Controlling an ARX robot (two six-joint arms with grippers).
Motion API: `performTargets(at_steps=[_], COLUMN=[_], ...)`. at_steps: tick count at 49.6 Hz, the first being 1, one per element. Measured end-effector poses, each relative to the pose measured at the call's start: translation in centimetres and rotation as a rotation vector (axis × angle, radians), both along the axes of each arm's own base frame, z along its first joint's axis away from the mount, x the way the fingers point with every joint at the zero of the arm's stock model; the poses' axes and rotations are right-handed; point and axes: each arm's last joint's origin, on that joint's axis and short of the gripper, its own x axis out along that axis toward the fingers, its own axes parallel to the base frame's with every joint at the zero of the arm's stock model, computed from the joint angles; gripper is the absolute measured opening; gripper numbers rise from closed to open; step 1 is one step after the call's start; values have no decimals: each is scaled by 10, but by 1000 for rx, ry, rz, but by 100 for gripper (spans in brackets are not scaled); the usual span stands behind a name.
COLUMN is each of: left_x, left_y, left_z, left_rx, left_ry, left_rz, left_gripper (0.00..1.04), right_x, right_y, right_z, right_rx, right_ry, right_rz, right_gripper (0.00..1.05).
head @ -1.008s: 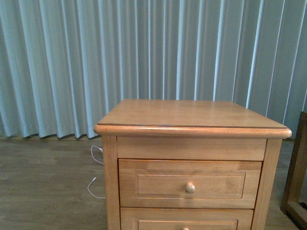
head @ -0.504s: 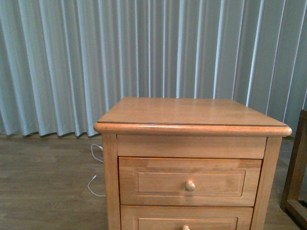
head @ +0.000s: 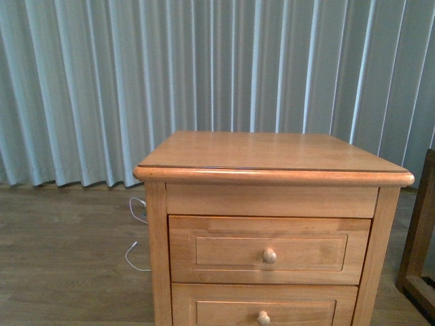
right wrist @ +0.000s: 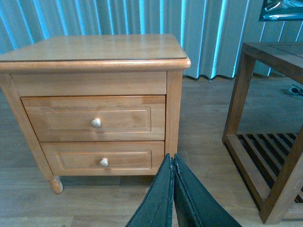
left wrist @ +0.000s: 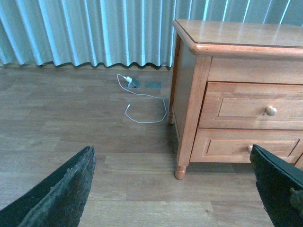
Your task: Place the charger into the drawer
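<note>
Left tool (left wrist: 173, 189) spread wide, empty; right tool (right wrist: 173, 187) pressed closed, seemingly empty.

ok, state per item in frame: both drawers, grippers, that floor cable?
upper drawer: shut
lower drawer: shut
left gripper: open, holding nothing
right gripper: shut, holding nothing
white cable: loose on the floor beside the nightstand, one end at a floor outlet
charger: plugged into the floor outlet

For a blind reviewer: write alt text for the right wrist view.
A honey-coloured wooden nightstand stands on wood flooring, with two closed drawers, upper drawer and lower drawer, each with a round knob. The right gripper, fingers pressed shut and empty, points toward it. A dark slatted wooden table stands beside it, pale curtains behind.
</note>
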Motion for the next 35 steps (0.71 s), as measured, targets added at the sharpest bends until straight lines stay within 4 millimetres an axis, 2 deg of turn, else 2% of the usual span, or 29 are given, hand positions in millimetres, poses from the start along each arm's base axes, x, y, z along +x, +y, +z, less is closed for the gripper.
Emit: performTargets(at_steps=[10, 32, 35], left_x=[0, 0, 0], left_y=[0, 0, 0], left_z=[0, 0, 0], left_rx=[0, 0, 0], left_ry=[0, 0, 0], left_rz=[0, 0, 0], left_gripper=[99, 99, 99], right_x=[0, 0, 0], right_y=[0, 0, 0], right_z=[-13, -13, -13], right_rx=[0, 0, -1], right_ry=[2, 0, 0], right_rz=[0, 0, 0], right_gripper=[2, 2, 10])
